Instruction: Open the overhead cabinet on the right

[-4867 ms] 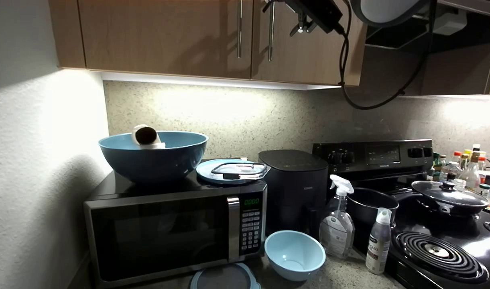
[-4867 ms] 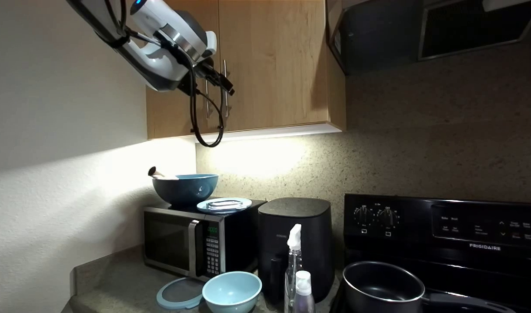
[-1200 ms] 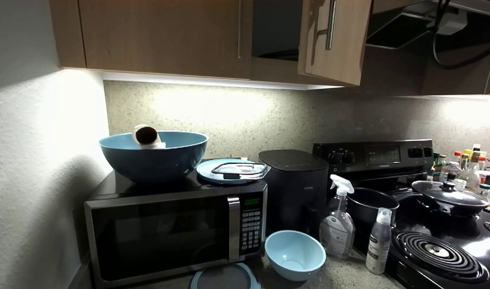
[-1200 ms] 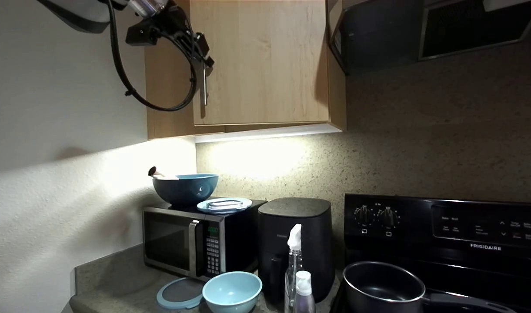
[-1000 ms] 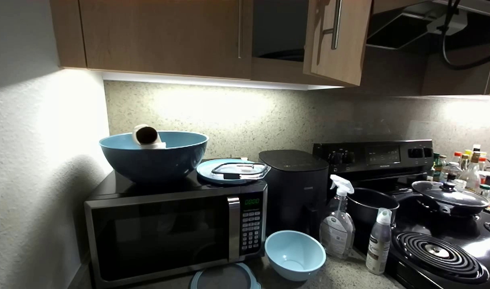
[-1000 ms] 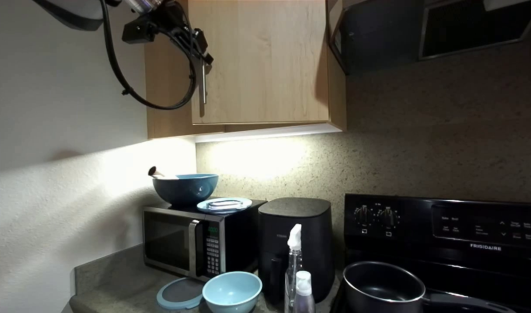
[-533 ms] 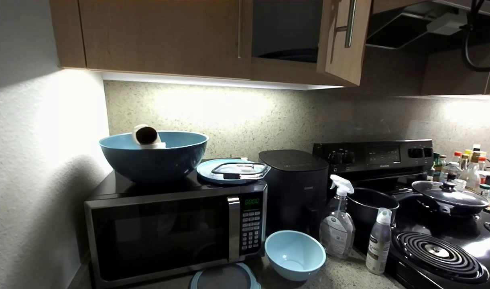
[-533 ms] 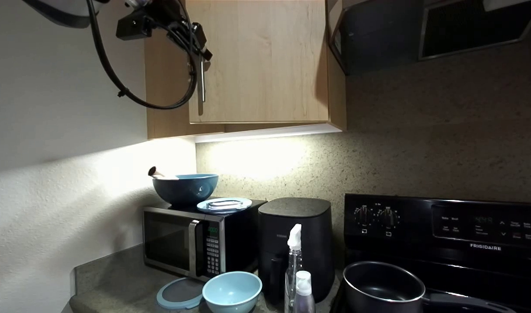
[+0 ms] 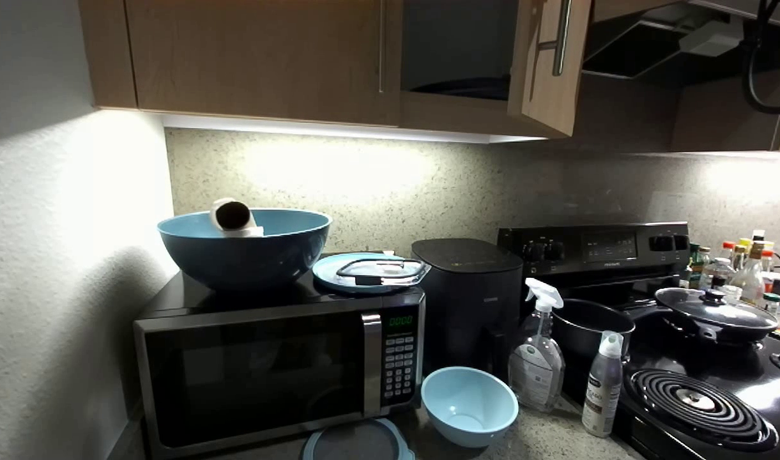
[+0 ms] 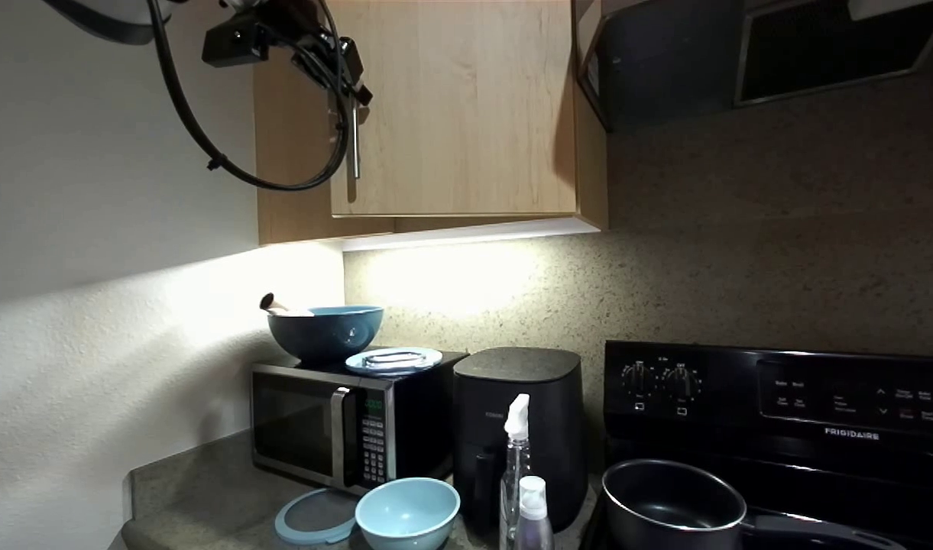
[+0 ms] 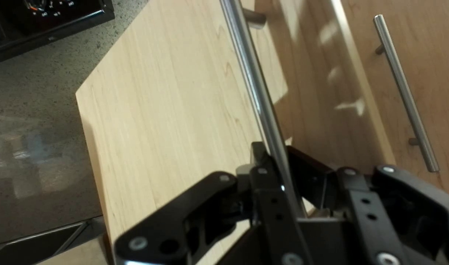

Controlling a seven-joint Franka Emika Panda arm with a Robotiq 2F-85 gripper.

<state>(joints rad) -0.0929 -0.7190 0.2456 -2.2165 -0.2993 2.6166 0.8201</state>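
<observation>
The overhead cabinet's light wood door (image 9: 552, 96) stands ajar, swung out toward the range hood, and an exterior view shows the dark grey inside (image 9: 460, 48). The same door (image 10: 466, 107) appears nearly face-on from the opposite angle. Its metal bar handle (image 11: 253, 84) runs down between my fingers in the wrist view. My gripper (image 11: 277, 151) is shut on that bar, one finger on either side. The gripper (image 10: 361, 95) grips near the handle's upper part in an exterior view; the bar's lower end (image 10: 355, 149) shows beneath it.
The neighbouring cabinet door (image 9: 255, 57) stays flat, with its own bar handle (image 11: 406, 92). A range hood (image 9: 658, 45) is right beside the swung door. Below stand a microwave (image 9: 255, 377), a large bowl (image 9: 249, 262), an air fryer (image 9: 473, 306) and bottles. My cable loop (image 10: 229, 168) hangs low.
About five seconds ago the door was flush with the cabinet. It has since swung outward with my gripper on its handle, and over the last second it has turned a little further.
</observation>
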